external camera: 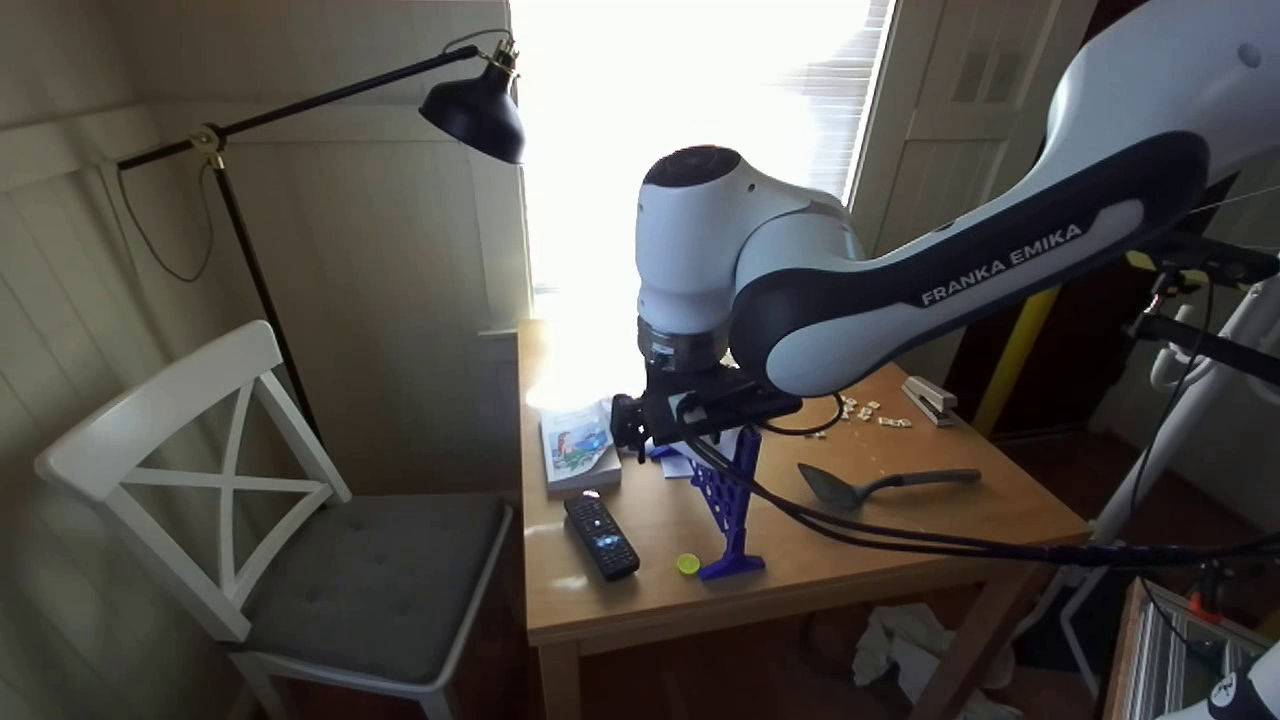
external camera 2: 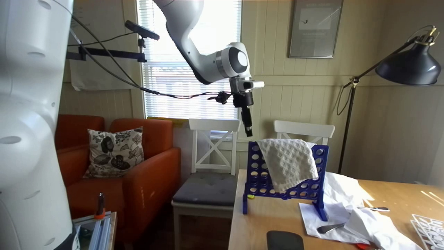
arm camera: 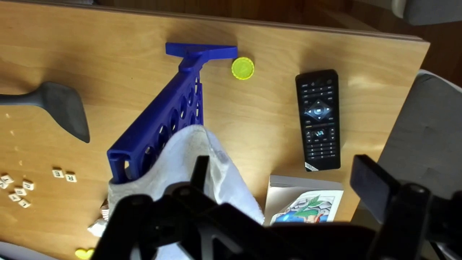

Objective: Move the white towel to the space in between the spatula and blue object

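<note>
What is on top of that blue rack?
A white towel is draped over the blue rack, hanging down its face in an exterior view; both top ends show. The towel covers the middle of the top edge and many holes, so anything inside them can't be seen.

The wrist view looks closely down on the table (arm camera: 256, 119) both exterior views share.

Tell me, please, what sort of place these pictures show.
Most likely a living room in a home: it has an orange upholstered seat with a patterned pillow, and a tall black lamp.
</note>
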